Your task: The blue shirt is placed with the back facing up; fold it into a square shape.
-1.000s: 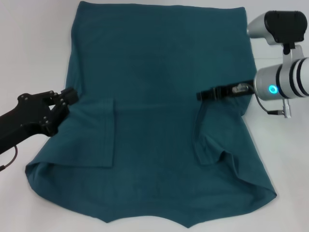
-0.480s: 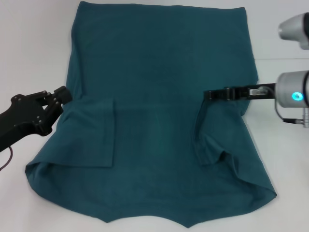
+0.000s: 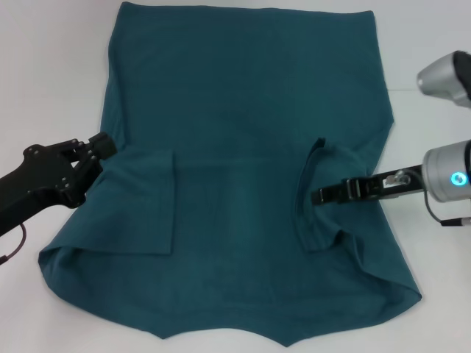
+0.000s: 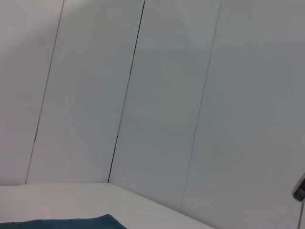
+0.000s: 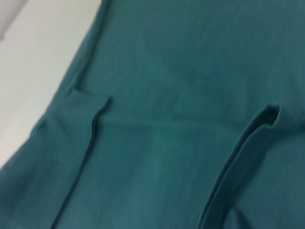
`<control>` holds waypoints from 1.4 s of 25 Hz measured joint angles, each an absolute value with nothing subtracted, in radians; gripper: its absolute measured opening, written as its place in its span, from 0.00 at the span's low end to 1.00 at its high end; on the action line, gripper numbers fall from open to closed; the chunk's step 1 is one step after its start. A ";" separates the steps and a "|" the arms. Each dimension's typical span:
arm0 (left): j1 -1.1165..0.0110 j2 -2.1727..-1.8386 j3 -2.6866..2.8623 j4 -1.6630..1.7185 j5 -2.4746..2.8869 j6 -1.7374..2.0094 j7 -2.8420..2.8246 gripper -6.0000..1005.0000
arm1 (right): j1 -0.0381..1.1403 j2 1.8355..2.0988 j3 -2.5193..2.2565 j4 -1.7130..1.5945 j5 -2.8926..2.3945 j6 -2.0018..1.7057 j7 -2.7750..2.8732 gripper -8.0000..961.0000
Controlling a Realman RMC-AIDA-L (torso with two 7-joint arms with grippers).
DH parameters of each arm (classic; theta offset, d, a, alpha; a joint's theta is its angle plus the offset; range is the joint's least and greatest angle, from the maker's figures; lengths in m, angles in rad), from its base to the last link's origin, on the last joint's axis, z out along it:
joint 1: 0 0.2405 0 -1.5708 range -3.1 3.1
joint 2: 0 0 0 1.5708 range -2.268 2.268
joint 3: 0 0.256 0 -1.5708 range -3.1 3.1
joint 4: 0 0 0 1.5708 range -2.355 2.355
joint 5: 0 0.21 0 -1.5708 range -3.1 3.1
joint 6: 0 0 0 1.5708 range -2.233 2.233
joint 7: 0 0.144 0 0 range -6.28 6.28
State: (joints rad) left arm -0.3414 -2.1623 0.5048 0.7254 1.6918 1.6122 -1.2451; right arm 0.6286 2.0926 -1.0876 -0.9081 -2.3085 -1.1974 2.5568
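The blue shirt [image 3: 243, 110] lies spread flat on the white table [image 3: 51, 73], plain side up. Both sleeves are folded inward over the body. My left gripper [image 3: 101, 145] sits at the shirt's left edge, just where the left folded sleeve [image 3: 140, 202] begins. Low over the right folded sleeve [image 3: 331, 176] is my right gripper [image 3: 316, 196], pointing toward the shirt's middle. That sleeve's far corner [image 3: 321, 141] is rucked up. The right wrist view shows the shirt [image 5: 167, 71] with both sleeve hems. A sliver of shirt [image 4: 71, 223] shows in the left wrist view.
Bare white table surrounds the shirt on the left, right [image 3: 434, 294] and far sides. The shirt's collar end lies flat on the near side of the table. The left wrist view looks at pale wall panels [image 4: 167, 95].
My right gripper has moved from the right sleeve's far corner toward me, to the sleeve's middle. That corner now bulges up. My left gripper drew back slightly and returned to the shirt's edge.
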 joint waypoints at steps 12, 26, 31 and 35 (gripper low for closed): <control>-0.341 -2.162 0.505 0.719 1.692 1.612 -1.243 0.06 | 0.752 2.097 -1.194 -0.818 -2.313 -1.194 2.556 0.65; -0.340 -2.158 0.503 0.698 1.691 1.612 -1.226 0.06 | 0.815 2.092 -1.235 -0.785 -2.483 -0.907 2.544 0.65; -0.336 -2.159 0.503 0.698 1.684 1.612 -1.226 0.06 | 0.862 2.092 -1.238 -0.701 -2.526 -0.832 2.545 0.65; -0.337 -2.161 0.503 0.698 1.683 1.607 -1.225 0.06 | 0.899 2.091 -1.232 -0.640 -2.553 -0.773 2.551 0.64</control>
State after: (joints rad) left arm -0.3373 -2.1608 0.5032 0.6975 1.6829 1.6067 -1.2252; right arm 0.8992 2.0908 -1.2320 -0.6395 -2.5528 -0.7733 2.5515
